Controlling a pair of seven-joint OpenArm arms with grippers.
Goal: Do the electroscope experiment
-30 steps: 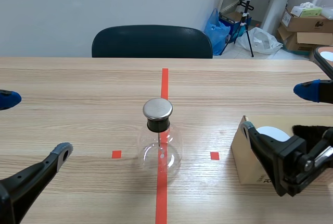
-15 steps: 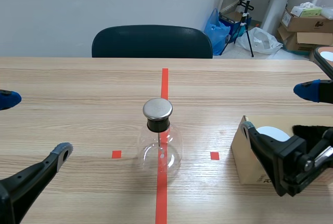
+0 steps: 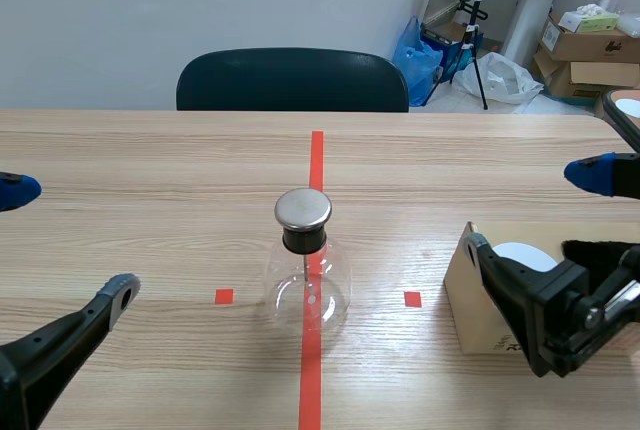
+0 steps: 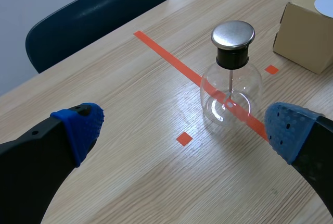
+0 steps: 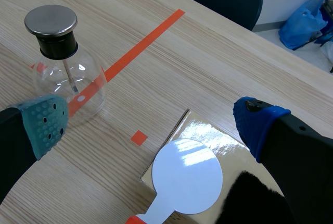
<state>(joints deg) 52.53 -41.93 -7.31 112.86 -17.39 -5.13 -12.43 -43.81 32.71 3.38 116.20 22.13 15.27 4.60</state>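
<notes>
The electroscope stands mid-frame on the tabletop's red tape line. The left claw and right claw both gape wide, holding nothing. The next step is probably fetching the white disc from the cardboard box at lower right. The right claw should pinch its orange handle, never the face.

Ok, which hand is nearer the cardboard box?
The right hand: the box lies just beneath it, while the left hand sits left of the flask.
</notes>
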